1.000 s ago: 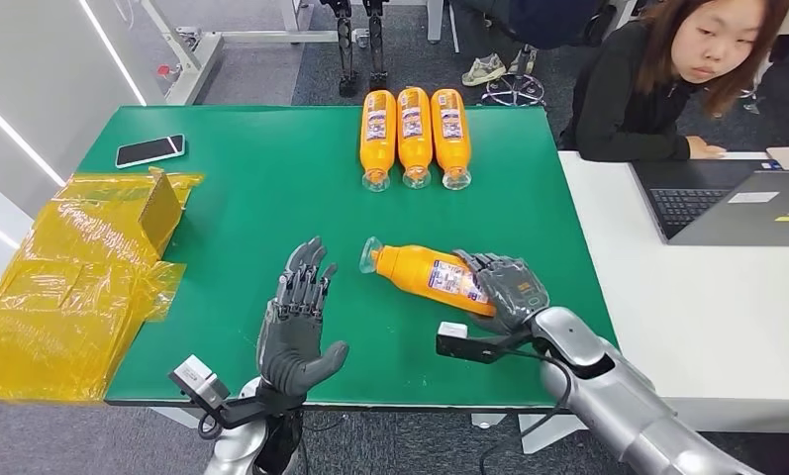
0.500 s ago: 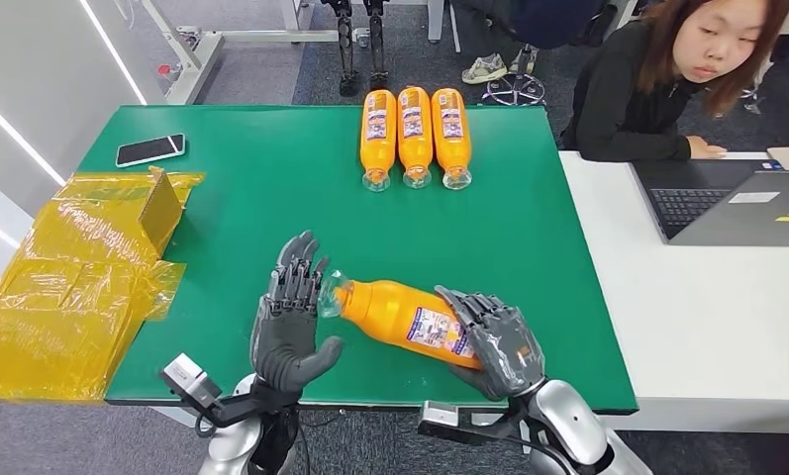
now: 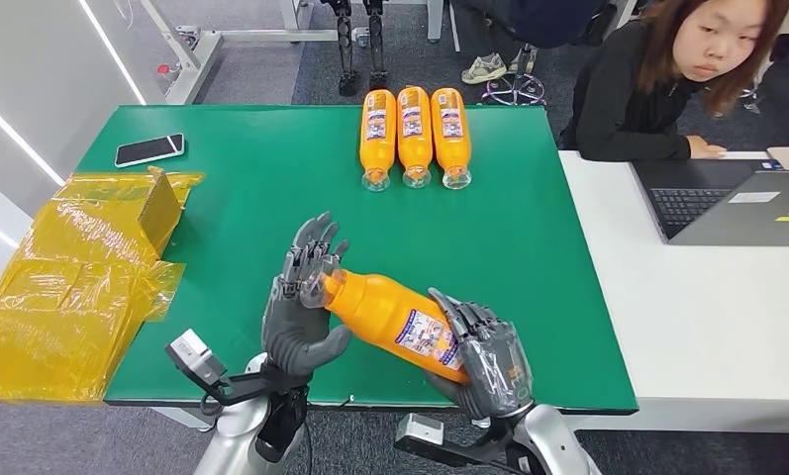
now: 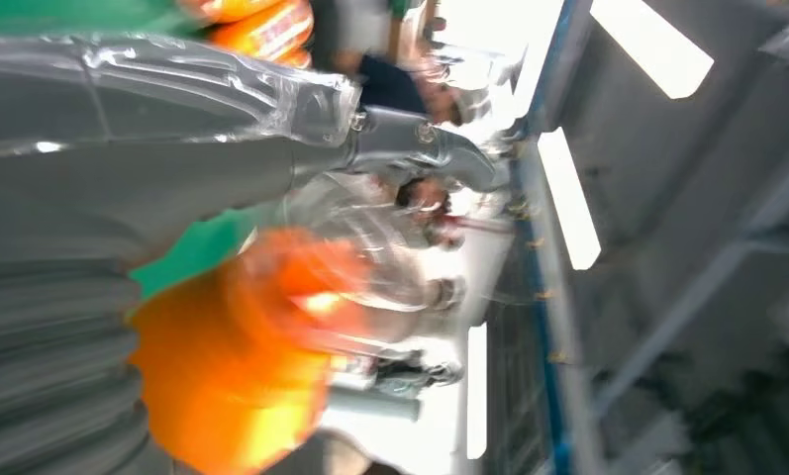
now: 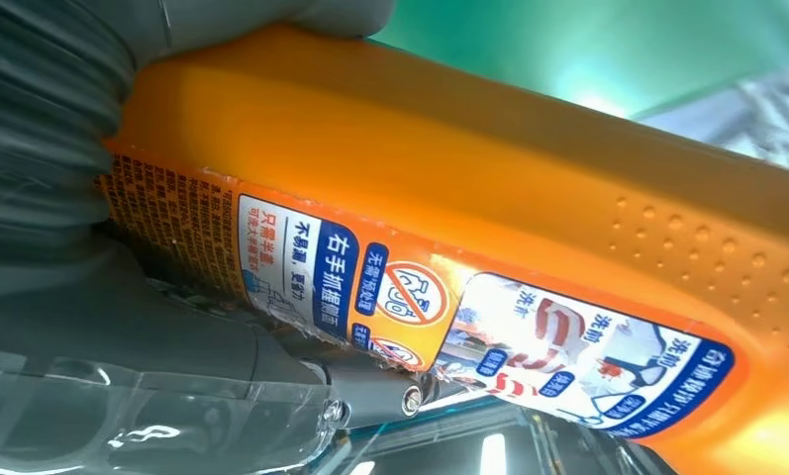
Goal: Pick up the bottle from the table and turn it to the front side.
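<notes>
My right hand grips an orange bottle by its labelled lower half and holds it above the front of the green table. The bottle lies tilted, its clear cap end pointing at my left hand. That hand stands with fingers spread upward; the cap end rests against them and the thumb sits under the bottle's shoulder. The right wrist view shows the bottle close up with its blue and white label, my right hand wrapped round it. In the left wrist view the bottle is an orange blur beside my left hand.
Three more orange bottles lie side by side at the table's far edge. A phone lies at the far left, above crumpled yellow plastic wrap. A person sits at a white table with a laptop on the right.
My right hand lifted the bottle off the table and carried it left and toward me. The cap end now meets my left hand, which has risen slightly.
</notes>
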